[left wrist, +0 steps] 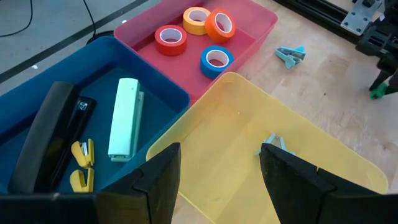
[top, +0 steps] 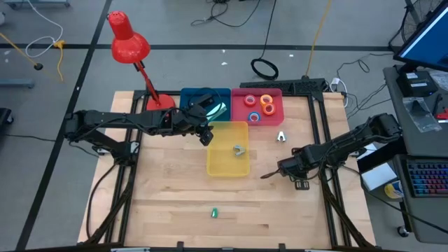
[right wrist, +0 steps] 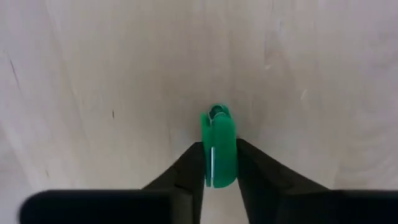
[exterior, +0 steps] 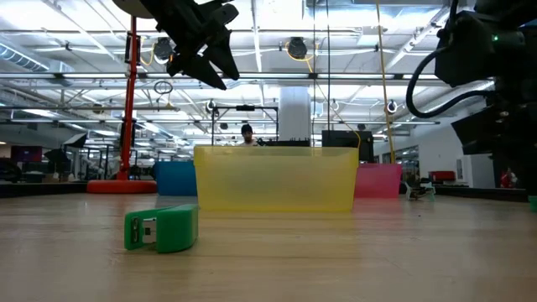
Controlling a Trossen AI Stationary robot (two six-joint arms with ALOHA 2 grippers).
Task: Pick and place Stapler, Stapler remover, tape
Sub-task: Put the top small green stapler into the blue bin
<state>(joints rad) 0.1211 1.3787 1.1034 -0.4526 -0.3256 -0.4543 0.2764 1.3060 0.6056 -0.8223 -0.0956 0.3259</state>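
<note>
Wooden bench (top: 175, 203), toward right edge: right gripper (right wrist: 219, 150) pinched on green mini stapler (right wrist: 217, 134). Left gripper (left wrist: 219, 155) wide open, empty, above yellow bin (left wrist: 205, 124). You: lift high, clear bin walls, toward blue bin (left wrist: 161, 106).

left pincer (left wrist: 217, 171) gapes; right pincer (right wrist: 216, 163) clamped.

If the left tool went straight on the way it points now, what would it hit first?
Likely the floor of the yellow bin, close to the stapler remover lying in it; the open left tool aims down into it. Depth is unclear.
</note>
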